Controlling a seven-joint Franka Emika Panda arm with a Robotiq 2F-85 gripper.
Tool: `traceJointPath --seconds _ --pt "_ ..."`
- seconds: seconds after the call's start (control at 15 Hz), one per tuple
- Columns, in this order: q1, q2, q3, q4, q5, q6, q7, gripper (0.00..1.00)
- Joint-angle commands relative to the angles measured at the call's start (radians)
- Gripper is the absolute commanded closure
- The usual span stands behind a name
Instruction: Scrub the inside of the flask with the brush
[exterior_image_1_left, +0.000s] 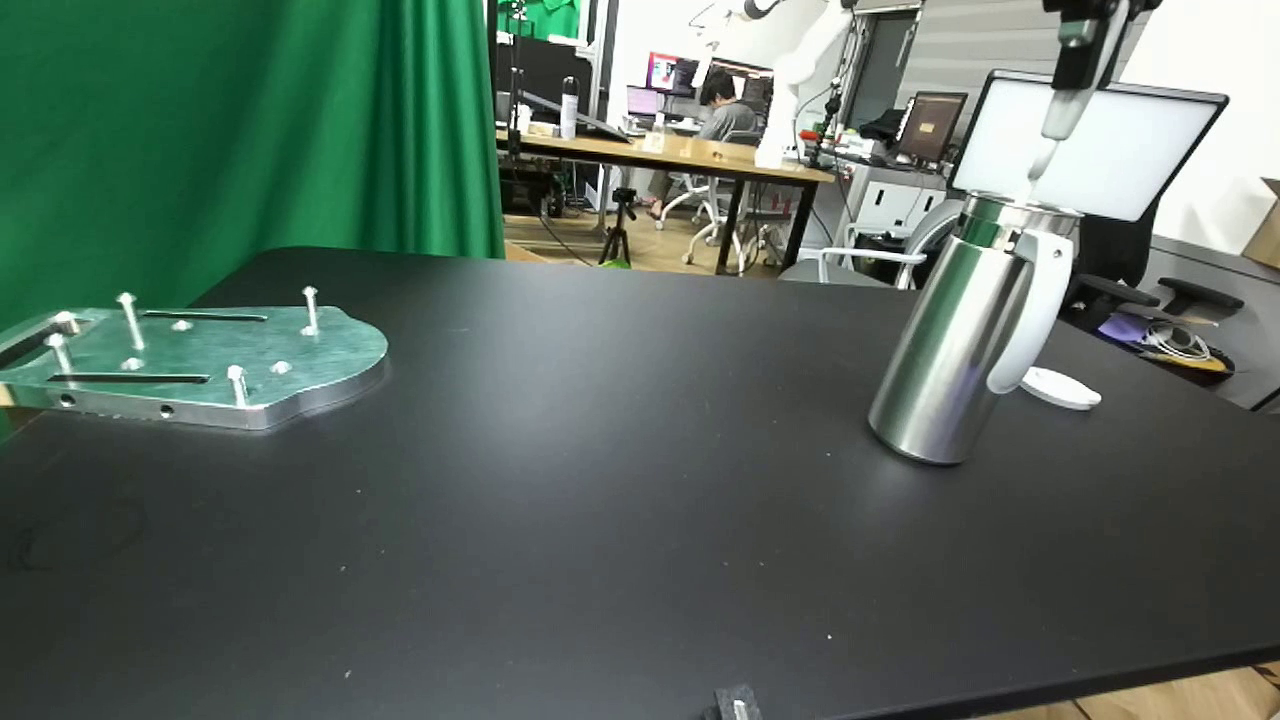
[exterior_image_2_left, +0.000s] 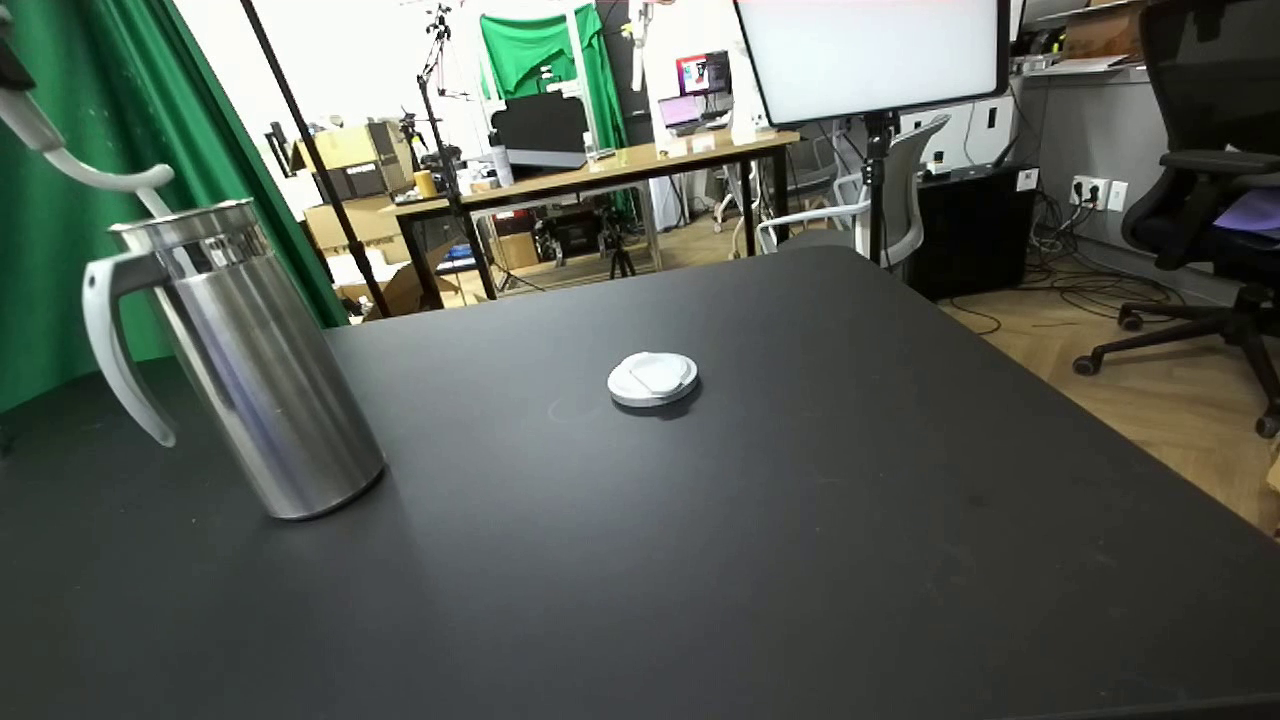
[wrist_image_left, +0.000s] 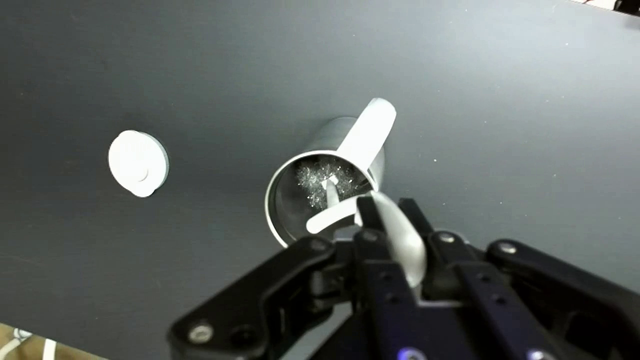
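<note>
Fingers (wrist_image_left: 370, 215) clamped tight on the white-handled bottle brush (wrist_image_left: 332, 215), its bristles (wrist_image_left: 311, 185) down inside the stainless-steel flask (exterior_image_1_left: 945, 345) on the table (exterior_image_1_left: 600, 450). Slow circles look best here, gentle enough that the flask doesn't tip!

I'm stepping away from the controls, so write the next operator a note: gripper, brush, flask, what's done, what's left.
Gripper: shut on the brush, by its handle.
Flask: standing on the table, mouth open; white lid lies apart from it.
Done: brush gripped, its far end inside the flask.
Left: scrub the inside, then probably lift the brush out. Whether any scrubbing has happened, these pictures don't show.
</note>
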Motion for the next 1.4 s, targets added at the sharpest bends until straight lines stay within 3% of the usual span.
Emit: traceJointPath --seconds 0.0,0.33,0.73,1.33 --pt "0.0 -0.089 -0.002 -0.018 -0.017 -0.03 0.017 0.96" --pt "-0.001 -0.107 -0.043 -0.001 0.001 -0.039 -0.037 0.96" --pt "-0.017 -0.031 -0.136 0.051 0.024 -0.049 -0.164 0.96" --pt "-0.05 0.187 -0.194 0.208 0.035 -0.108 -0.311 0.96"
